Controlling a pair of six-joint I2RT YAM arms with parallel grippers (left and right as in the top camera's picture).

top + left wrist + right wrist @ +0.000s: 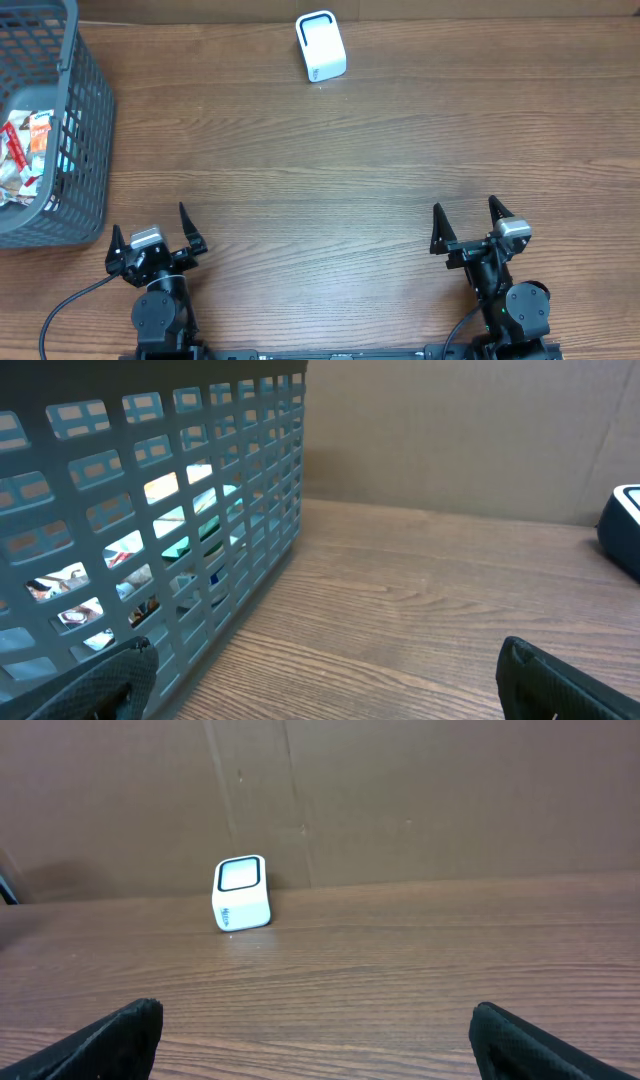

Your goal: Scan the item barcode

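A: Where do the two grippers sit?
B: Both are low in the overhead view. The left gripper [150,224] is at the lower left and the right gripper [465,208] at the lower right, well apart from each other, over the wooden table [320,170].
A: Are they holding anything?
B: No. Both stand wide open with nothing between them. In the left wrist view the dark fingers [95,685] show only at the bottom corners, with bare wood between. The right wrist view looks the same.
A: And the things to be scanned?
B: Packets [25,150] printed in red, white and orange lie inside a grey plastic basket [90,130] at the upper left of the overhead view, cut off by the frame's edge. I cannot make out a barcode on them. The basket is near the left gripper but apart from it. In the left wrist view, scraps of coloured wrapper show through its grid wall.
A: The scanner?
B: A small white scanner [321,46] stands at the top centre of the overhead view, well apart from the basket and both grippers. In the right wrist view it sits left of centre, before a brown cardboard wall [420,800], with its dark-rimmed window showing.
A: Anything else?
B: A black cable [70,300] trails off at the lower left.
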